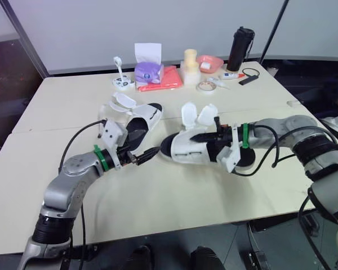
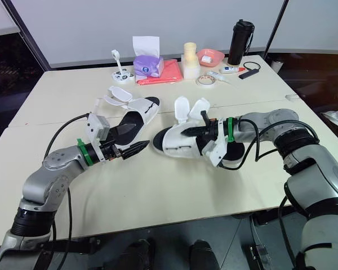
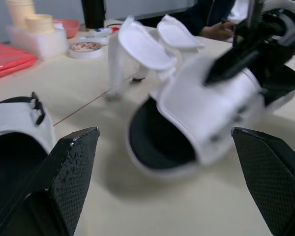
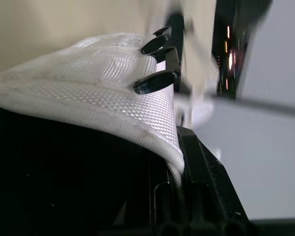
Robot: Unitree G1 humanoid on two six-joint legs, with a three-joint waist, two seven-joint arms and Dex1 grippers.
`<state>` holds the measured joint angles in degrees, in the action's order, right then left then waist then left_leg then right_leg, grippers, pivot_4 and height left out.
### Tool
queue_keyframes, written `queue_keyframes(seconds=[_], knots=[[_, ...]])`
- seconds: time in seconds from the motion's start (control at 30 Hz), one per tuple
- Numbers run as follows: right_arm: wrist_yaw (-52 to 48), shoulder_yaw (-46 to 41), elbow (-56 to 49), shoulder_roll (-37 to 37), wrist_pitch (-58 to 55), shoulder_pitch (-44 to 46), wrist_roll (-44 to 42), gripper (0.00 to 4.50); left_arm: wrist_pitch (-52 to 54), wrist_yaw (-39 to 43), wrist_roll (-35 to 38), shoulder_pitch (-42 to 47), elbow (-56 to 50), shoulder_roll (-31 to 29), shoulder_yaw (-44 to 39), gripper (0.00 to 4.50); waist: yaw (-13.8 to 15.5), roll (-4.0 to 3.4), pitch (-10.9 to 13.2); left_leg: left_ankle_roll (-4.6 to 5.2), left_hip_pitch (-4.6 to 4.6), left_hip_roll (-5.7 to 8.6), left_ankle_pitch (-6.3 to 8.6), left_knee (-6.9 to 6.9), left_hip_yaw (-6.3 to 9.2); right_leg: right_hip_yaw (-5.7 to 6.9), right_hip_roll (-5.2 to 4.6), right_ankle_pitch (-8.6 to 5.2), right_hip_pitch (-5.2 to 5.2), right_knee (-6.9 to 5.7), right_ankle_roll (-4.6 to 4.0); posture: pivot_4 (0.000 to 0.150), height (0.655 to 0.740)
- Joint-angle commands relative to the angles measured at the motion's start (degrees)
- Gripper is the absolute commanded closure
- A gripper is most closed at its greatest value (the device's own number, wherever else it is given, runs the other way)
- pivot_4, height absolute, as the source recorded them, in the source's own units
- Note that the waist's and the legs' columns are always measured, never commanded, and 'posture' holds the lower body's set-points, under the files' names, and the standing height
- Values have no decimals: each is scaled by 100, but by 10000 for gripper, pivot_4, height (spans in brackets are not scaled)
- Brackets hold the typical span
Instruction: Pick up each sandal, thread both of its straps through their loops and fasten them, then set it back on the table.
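While its white upper band is clamped between the closed fingers of the right pincer (image 1: 205, 136), the near sandal (image 1: 186, 149) is kept at the middle of the counter (image 1: 158, 197). Its toe is turned toward the robot's left, and its two white straps (image 1: 198, 115) are stood up open, out of their loops. One black finger is laid over the band; whether the sole rests on the counter or is raised a little cannot be told. The left pincer (image 1: 149, 153) is held just beside the toe of this sandal, apart from it, with its fingers spread wide and nothing gripped between them. The far sandal (image 1: 145, 117) is laid on the counter beyond the left pincer, toward the robot's left, and its straps are likewise flung open. Along the far edge of the counter are set a purple tissue box (image 1: 149, 71), a red cloth (image 1: 162, 81), a pink bowl (image 1: 210, 62), a roll of tape (image 1: 204, 86) and a black bottle (image 1: 240, 48), all well apart from both sandals.
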<state>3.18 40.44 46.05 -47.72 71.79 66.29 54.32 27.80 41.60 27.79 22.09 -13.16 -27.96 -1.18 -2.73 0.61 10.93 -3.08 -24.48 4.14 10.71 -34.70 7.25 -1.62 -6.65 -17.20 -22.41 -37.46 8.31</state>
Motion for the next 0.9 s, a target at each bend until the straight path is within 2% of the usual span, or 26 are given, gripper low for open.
queue_keyframes(seconds=[0.03, 0.33, 0.63, 0.73, 0.9], knots=[[394, -159, -120, 22, 179, 101, 308, 44876, -125, 5, -19, 120, -74, 30, -26, 0, 8, 0, 0, 0, 0, 0, 0, -1, 0, 0, 0, 0, 1, 0, 0, 1500, 7400], [1759, 164, 0, 339, 243, 202, 1498, 44876, -76, -13, -18, 147, -150, 83, -12, 0, 15, 0, 0, -9, 0, 1, -6, -1, 1, -3, 0, 0, -2, -4, -1, 1500, 7400], [2737, 531, 35, 440, 237, 300, 2134, 44876, 138, 204, 129, 52, -287, -83, -2, 0, 15, 0, 0, -12, 0, 1, -8, -2, 0, -5, 1, 0, -3, -8, -1, 1500, 7400], [2780, 636, 193, 497, 246, 350, 2169, 35210, 209, 348, 135, -15, -281, -198, 23, 0, 7, 0, 0, -13, 2, 1, -8, 0, -1, -7, 1, -1, -4, -9, -2, 1500, 7400], [2042, 602, 458, 535, 514, 308, 1741, 8767, -121, 827, -137, 23, 18, -474, 188, 0, 7, 0, 0, -13, 3, 1, -8, -1, -1, -7, 3, -1, -3, -10, -3, 1500, 7400]])
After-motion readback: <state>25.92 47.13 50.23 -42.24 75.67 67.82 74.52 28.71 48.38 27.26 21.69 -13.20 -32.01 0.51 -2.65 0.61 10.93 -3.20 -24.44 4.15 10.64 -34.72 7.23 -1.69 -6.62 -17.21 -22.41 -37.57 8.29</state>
